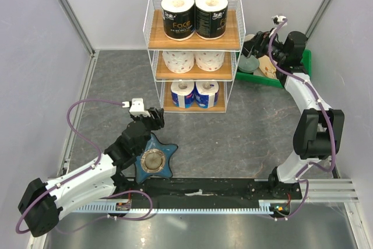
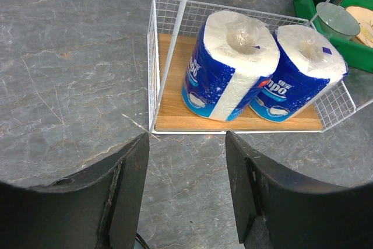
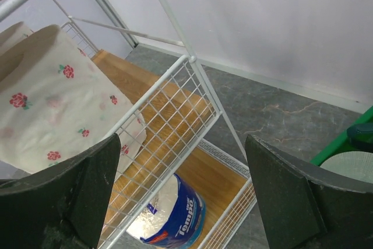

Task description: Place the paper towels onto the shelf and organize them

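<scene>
The white wire shelf (image 1: 194,51) stands at the back centre. Two black-wrapped rolls (image 1: 178,16) sit on its top tier, two white rolls (image 1: 178,60) on the middle tier, two blue-white rolls (image 1: 182,94) on the bottom tier. In the left wrist view the blue-white rolls (image 2: 230,65) stand side by side on the bottom board. My left gripper (image 1: 156,118) is open and empty, well above the table in front of the shelf (image 2: 175,39). My right gripper (image 1: 260,48) is open and empty beside the shelf's right side (image 3: 175,126), near a white flowered roll (image 3: 52,103).
A blue star-shaped dish (image 1: 154,160) lies on the table under my left arm. A green tray (image 1: 280,69) with dishes stands right of the shelf, behind my right gripper. Grey walls close in the left, back and right sides.
</scene>
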You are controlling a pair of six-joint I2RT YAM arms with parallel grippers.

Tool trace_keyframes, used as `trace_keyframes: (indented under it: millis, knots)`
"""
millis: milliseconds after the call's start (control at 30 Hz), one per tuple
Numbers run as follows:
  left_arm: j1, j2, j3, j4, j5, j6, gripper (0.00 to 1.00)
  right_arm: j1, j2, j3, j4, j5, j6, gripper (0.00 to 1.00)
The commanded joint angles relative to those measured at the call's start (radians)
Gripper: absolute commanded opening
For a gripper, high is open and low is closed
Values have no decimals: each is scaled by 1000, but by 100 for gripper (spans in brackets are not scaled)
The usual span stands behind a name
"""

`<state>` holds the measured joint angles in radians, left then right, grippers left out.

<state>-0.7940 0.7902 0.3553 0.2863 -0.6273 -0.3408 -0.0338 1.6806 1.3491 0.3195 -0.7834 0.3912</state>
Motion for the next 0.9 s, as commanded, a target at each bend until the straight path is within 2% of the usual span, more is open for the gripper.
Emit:
trace_keyframes:
  millis: [0, 200, 567, 867]
  knots:
    - [-4, 3, 39, 40, -23, 23, 62, 11, -22, 10, 92, -57, -12, 96]
    - [-4, 3, 42, 44, -25, 29, 62, 12, -70, -42, 125, 21, -28, 95]
    - [-4, 9, 42, 50, -20, 23, 62, 12, -127, -67, 164, 68, -38, 95]
    - [-4, 7, 39, 50, -20, 22, 62, 28, -73, -24, 161, -39, -8, 95]
